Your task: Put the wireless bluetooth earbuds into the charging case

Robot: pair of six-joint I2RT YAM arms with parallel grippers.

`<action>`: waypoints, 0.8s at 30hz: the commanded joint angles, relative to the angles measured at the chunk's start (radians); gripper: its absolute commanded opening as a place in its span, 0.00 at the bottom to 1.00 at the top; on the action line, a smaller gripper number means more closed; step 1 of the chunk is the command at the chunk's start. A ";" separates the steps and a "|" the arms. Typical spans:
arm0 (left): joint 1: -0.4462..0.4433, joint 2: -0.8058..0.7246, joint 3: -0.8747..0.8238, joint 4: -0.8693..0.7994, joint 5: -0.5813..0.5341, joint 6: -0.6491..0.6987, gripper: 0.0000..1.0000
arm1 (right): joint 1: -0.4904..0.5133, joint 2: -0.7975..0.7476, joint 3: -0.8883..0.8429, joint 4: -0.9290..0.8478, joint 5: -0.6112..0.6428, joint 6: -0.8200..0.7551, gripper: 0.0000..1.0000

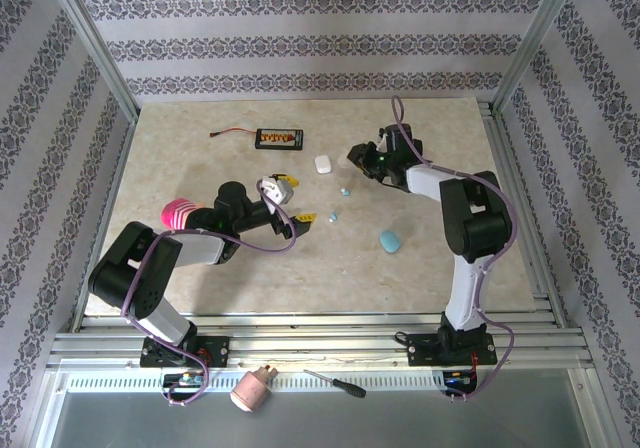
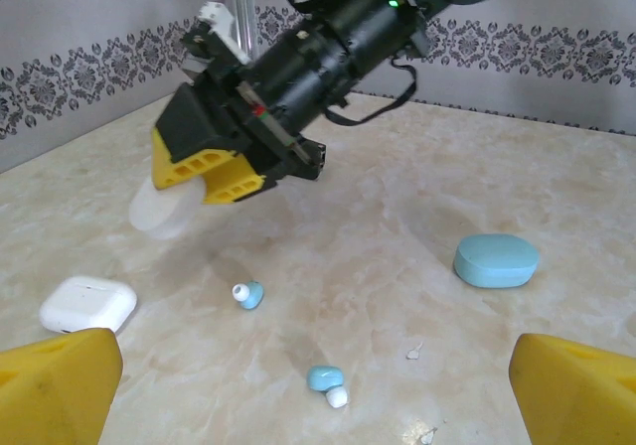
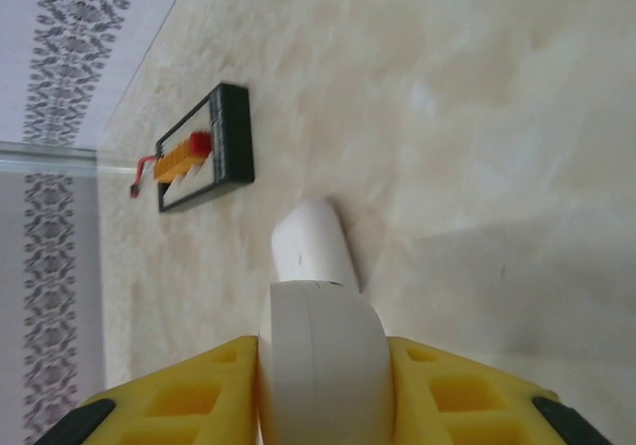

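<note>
Top external: beige marbled tabletop [image 1: 420, 278], damask-striped walls [image 1: 300, 43]. Left gripper [image 1: 290, 205] gapes wide, with the earbuds [image 1: 334, 215] at its three o'clock. Right gripper [image 1: 357, 155] clamps a white case [image 3: 320, 366].

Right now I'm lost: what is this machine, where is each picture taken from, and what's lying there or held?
Two robot arms are bolted at the near edge of a marbled table. The top picture looks down from above and behind them; the other two come from cameras on each wrist. The left tool stands open, holding nothing. The right tool grips a white rounded plastic case. On the table lie another white case, a pale blue pebble-shaped case, two small pale blue earbuds and a black rectangular device with a red wire.
</note>
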 commanded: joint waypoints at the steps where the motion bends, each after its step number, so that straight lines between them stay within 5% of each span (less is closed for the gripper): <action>1: -0.014 0.000 -0.007 -0.003 0.007 0.009 1.00 | -0.008 0.077 0.081 -0.074 0.061 -0.074 0.32; 10: -0.014 0.003 0.006 -0.018 -0.008 0.008 0.99 | -0.016 0.118 0.108 -0.134 0.119 -0.168 0.46; 18: -0.014 -0.014 0.014 -0.071 -0.032 0.028 0.99 | -0.005 -0.145 -0.080 -0.254 0.256 -0.410 0.77; 24: -0.014 -0.036 0.029 -0.135 -0.047 0.058 0.99 | 0.112 -0.418 -0.243 -0.488 0.475 -0.585 0.95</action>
